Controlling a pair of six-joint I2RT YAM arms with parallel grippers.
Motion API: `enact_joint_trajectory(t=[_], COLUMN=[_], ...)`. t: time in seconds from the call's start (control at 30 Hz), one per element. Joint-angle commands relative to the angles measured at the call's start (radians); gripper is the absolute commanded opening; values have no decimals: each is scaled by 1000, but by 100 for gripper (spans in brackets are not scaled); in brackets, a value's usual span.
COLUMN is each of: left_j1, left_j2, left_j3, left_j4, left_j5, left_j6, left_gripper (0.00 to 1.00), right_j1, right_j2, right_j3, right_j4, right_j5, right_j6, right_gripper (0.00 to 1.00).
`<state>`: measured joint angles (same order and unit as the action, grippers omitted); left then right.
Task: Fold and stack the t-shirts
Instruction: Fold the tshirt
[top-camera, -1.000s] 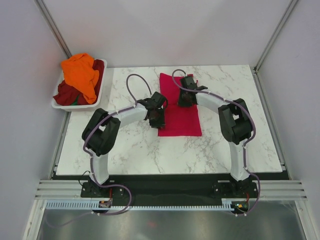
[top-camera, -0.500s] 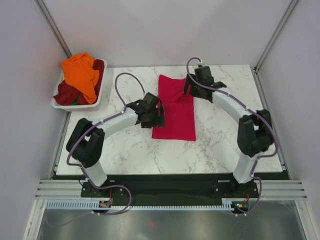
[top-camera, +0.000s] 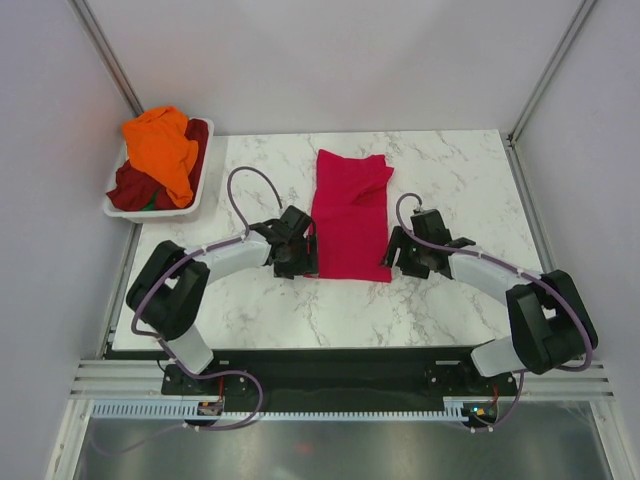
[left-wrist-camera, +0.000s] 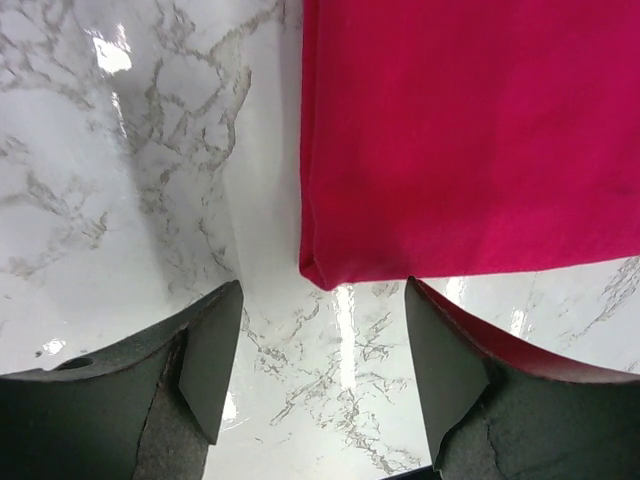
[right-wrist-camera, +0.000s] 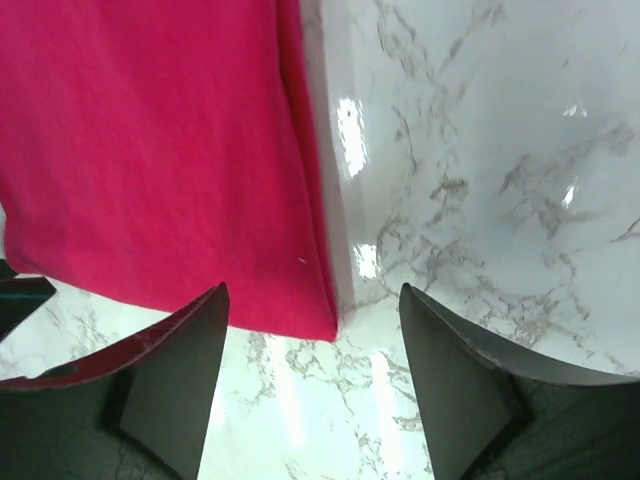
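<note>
White basket (top-camera: 150, 213) at far-left corner; marble table (top-camera: 460, 180) glossy, grey-veined.

A white table (top-camera: 450, 180) with grey marble veining carries the scene, its glossy top throwing back bright spots of light. Directly on it, about midway across, lies the crimson-pink t-shirt (top-camera: 348, 215), folded into a long strip that runs from the far edge toward the near side. Its near end lies flat on the marble, and its long sides are doubled folds. A white basket (top-camera: 203, 172) sits at the far left corner; whether it rests on the top or just beside it cannot be told.
</note>
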<state>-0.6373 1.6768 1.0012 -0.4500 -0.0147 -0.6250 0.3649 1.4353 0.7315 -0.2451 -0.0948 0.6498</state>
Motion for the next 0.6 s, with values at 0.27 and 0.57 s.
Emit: enact_joint_trajectory(t=[0.27,0.57], left_j1=[-5,-7], left_j2=[8,37], left_j3=[-65,-70], left_j4=[100,152], left_j5=[32,-34], left_j6=[-58,-65], left_gripper=[62,16], right_j1=[40,42], right_j2=[19,70], right_j3=[-124,-156], right_j4=[96,155], right_j5=[-74,-60], right_j6=[71,67], right_gripper=[62,21])
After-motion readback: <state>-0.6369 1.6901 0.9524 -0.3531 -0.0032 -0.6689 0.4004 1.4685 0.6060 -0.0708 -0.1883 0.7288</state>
